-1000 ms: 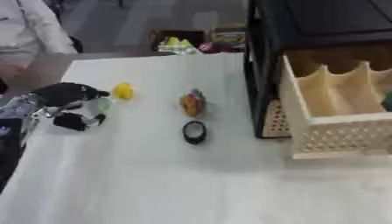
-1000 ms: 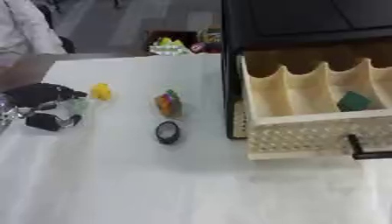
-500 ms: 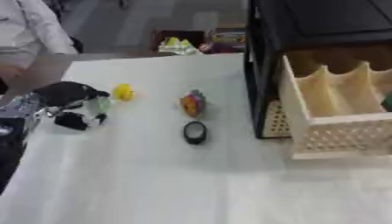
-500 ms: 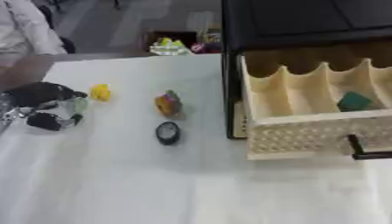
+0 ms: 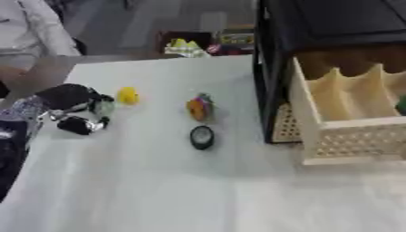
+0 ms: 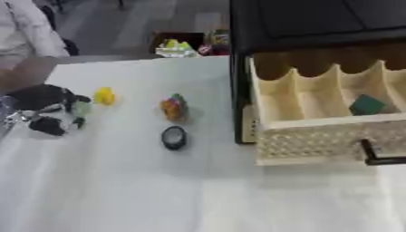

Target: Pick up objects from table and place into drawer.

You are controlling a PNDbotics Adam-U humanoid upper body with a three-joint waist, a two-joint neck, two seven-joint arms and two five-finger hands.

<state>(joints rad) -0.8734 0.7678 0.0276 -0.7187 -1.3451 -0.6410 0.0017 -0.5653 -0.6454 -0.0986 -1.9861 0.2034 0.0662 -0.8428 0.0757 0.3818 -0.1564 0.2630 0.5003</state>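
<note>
With the left hand (image 5: pixel 70 106) lying at the table's (image 5: pixel 158 190) left edge, its fingers too blurred to tell their set, the small yellow object (image 5: pixel 128 95) just beside it could roll away if nudged, far from the open drawer (image 6: pixel 325 131).

A white table in a grey-floored room.
Beyond the table's (image 5: pixel 158 190) far edge, up and right of the hand (image 5: pixel 67 102), a dark box (image 5: pixel 194 41) of bright odds and ends sits on the grey floor (image 5: pixel 151 18). The light is soft and even.
</note>
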